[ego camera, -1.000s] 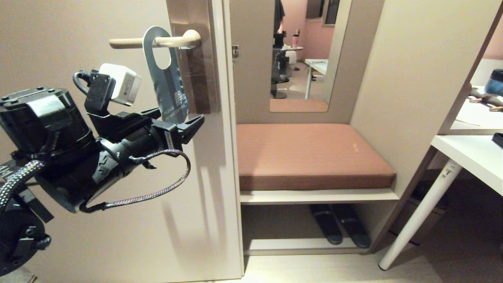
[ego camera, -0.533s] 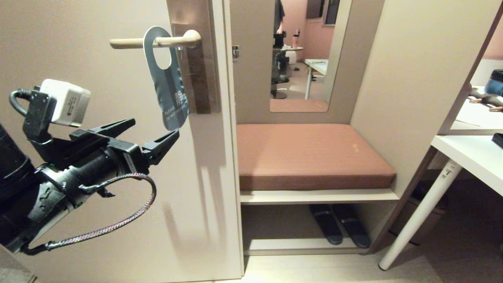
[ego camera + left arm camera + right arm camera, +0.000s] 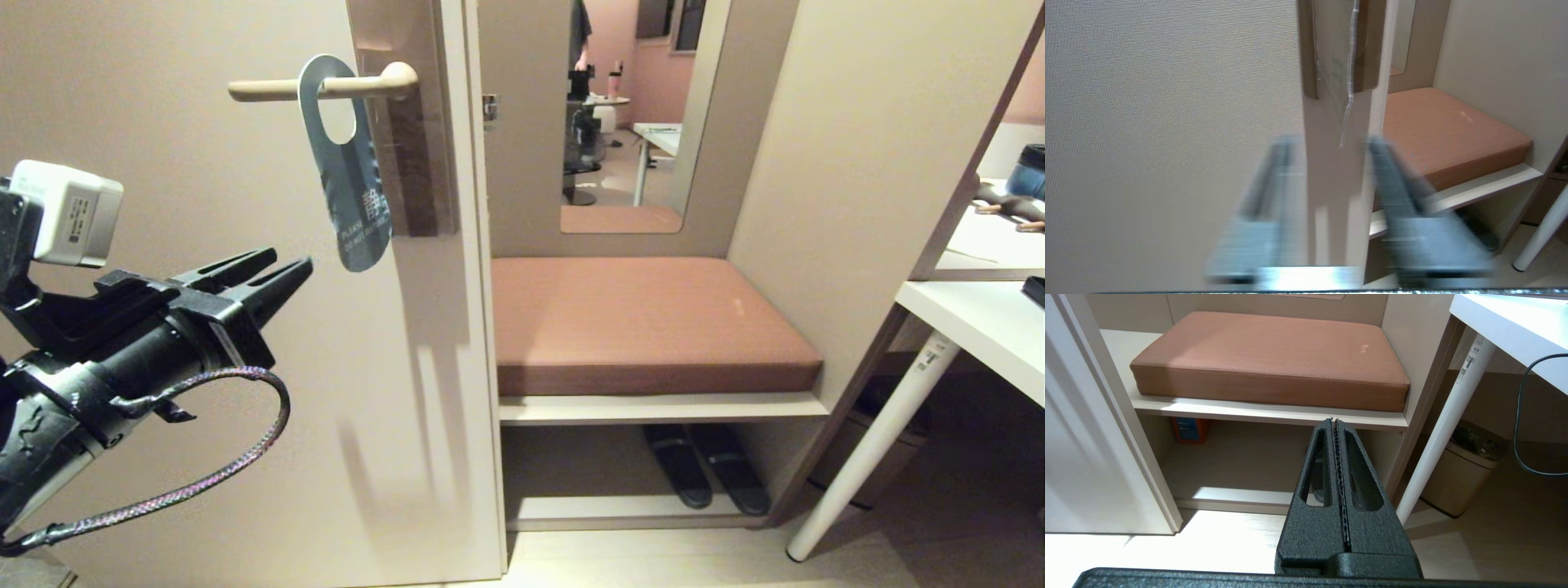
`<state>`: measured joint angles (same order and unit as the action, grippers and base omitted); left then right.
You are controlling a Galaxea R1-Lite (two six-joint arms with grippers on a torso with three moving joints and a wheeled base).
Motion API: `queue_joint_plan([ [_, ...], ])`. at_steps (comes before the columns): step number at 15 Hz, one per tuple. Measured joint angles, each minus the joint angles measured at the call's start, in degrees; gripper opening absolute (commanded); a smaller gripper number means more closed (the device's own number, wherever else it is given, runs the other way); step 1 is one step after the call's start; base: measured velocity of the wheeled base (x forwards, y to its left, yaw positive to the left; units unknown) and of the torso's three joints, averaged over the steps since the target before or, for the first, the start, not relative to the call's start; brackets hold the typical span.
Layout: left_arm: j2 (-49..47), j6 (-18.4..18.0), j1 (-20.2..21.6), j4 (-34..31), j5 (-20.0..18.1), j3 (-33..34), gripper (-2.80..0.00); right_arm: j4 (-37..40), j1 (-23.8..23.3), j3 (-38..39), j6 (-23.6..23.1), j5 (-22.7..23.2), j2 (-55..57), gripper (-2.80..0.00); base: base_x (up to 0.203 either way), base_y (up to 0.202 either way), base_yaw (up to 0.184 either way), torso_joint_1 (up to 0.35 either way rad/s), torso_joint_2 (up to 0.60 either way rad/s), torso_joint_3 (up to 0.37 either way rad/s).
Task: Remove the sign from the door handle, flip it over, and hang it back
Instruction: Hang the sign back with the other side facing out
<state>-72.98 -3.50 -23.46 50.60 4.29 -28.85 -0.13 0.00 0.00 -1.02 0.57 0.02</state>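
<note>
Left claw (image 3: 282, 268) has pulled away from the sign (image 3: 347, 188) and now hangs low against the door (image 3: 163, 457), well apart from the sign and toward the door's left side in the head view. A second ago it stood right at the sign's lower end, with that end between its jaws. Half a second ago it was spread wide and already drawing back below the sign. Now it carries nothing. It is still partly spread and closing, and the head view and the smeared left wrist view both show its jaws apart.

The sign has not shifted through all this. It hangs by its hole on the handle (image 3: 326, 86), near the door's right edge and in front of the backplate (image 3: 408, 163), blue side out with its white lettering readable at the lower end.

Right claw (image 3: 1335, 421) is pressed together and empty, parked low and pointing at the shelf under the cushion (image 3: 1274, 355).

My reading is that the left arm is retreating after letting go. If the blue face is the turned-over side, the sign is hung back and the job is as good as done. If not, nothing has been gained, and the sign must be taken again from its free lower end.
</note>
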Motion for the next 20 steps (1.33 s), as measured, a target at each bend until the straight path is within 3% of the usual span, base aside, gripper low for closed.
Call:
queue_joint_plan([
  [4,-2.0,0.0,2.8,0.0,-3.3,-2.7,-2.8,0.0,0.0,0.0,0.0,0.0,0.0,-2.8,0.0,0.0,0.0,0.0,0.0,0.0],
  [10,-8.3,-0.2,3.4,0.0,-4.6,-12.1,-2.8,0.0,0.0,0.0,0.0,0.0,0.0,-2.8,0.0,0.0,0.0,0.0,0.0,0.0],
  [20,-16.2,-0.7,-0.8,-0.1,-6.1,-20.7,-2.8,0.0,0.0,0.0,0.0,0.0,0.0,-2.8,0.0,0.0,0.0,0.0,0.0,0.0],
])
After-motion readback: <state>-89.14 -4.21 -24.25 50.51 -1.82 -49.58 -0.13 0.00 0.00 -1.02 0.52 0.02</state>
